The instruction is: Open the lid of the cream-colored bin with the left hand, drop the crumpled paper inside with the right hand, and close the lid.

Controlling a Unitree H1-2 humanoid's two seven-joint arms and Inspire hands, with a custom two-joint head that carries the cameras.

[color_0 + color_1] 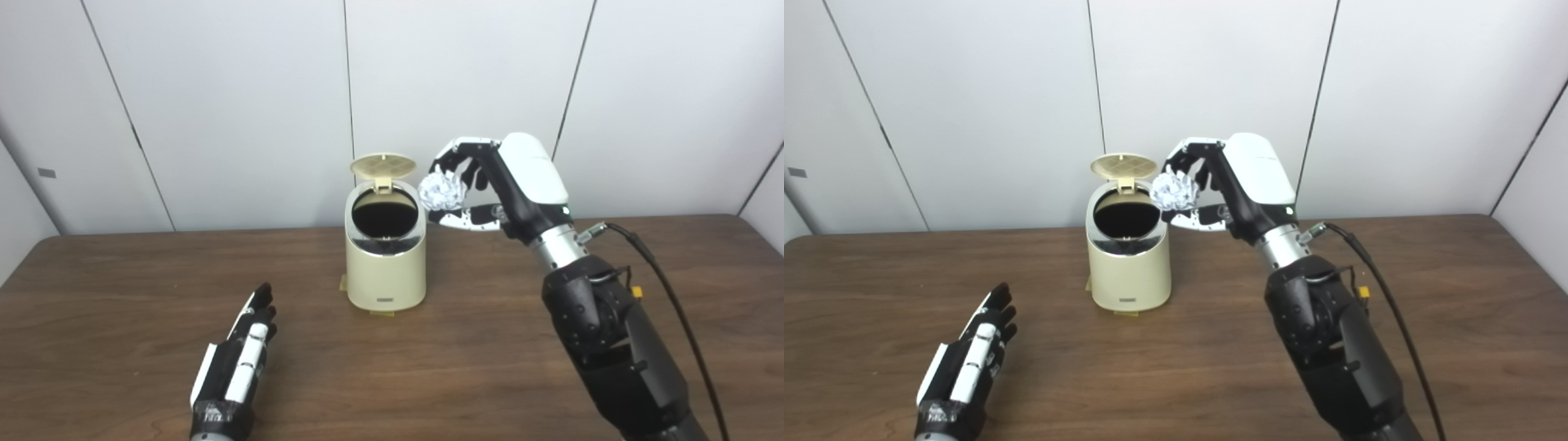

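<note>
Both views are bright and evenly lit from overhead, with the white wall panels [465, 73] plain and free of glare. Shadows are faint: a soft one spreads on the bench [490, 380] around the foot of the bin [386, 269], and the bin's mouth reads as a flat black hole while its chrome rim [384, 244] catches a pale sheen. Focus holds sharp from the near bench edge to the wall, with slight softness and compression grain in the wood.

Paper [440, 190] right of bin [386, 269] (in right hand)

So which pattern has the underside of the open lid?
A grid of crossing ribs on the cream lid, clearest in the right eye view.
</note>
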